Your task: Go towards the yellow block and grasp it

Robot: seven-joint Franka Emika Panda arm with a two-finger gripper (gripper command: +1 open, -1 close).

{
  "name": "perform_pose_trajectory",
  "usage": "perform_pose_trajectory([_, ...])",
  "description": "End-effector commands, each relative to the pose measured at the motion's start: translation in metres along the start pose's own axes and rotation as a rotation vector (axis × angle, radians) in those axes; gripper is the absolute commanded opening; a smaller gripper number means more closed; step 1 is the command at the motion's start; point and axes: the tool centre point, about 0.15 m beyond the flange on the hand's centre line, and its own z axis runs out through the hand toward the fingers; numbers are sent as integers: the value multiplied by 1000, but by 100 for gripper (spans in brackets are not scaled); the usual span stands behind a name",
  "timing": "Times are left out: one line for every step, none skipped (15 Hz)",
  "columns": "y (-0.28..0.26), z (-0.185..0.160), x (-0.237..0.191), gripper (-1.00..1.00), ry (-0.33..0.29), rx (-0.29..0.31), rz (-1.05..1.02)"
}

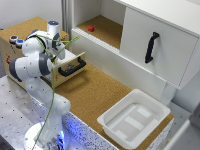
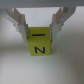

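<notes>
In the wrist view, the small yellow cube marked with black letters (image 2: 39, 43) fills the gap between the 2 pale gripper fingers (image 2: 20, 22), leaving no spare room on either flank. Around the cube the pale surface lies bare. In the exterior view, the white and grey robot arm (image 1: 37, 62) partly overlaps the open wooden drawer with a black handle (image 1: 70, 62).

rough cork counter (image 1: 95, 92), glossy white plastic tub (image 1: 134, 119)
</notes>
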Motion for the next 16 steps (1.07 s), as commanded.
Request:
perform_pose_trajectory([12,9,9,-100,37,31,9])
perform_pose_trajectory([15,7,11,-100,44,32,10])
perform_pose_trajectory([18,4,14,-100,52,36,10])
perform_pose_trajectory([20,1,17,-100,59,45,11])
perform_pose_trajectory([23,-3,21,-100,68,39,5])
perform_pose_trajectory([27,-7,25,-100,77,38,0])
perform_pose_trajectory([30,-9,29,-100,81,34,-5])
perform_pose_trajectory([35,-10,34,-100,80,29,-19])
perform_pose_trajectory([37,-10,39,-100,80,20,-42])
perform_pose_trajectory([39,-11,44,-100,79,4,-77])
perform_pose_trajectory([41,-13,49,-100,80,-6,-100])
perform_pose_trajectory([44,-16,53,-100,79,-13,-121])
perform_pose_trajectory([47,-19,57,-100,75,-15,-140])
perform_pose_trajectory([49,-20,59,-100,71,-17,-157])
perform_pose_trajectory([51,-21,62,-100,65,-19,-176])
perform_pose_trajectory([52,-23,64,-100,65,-21,-185])
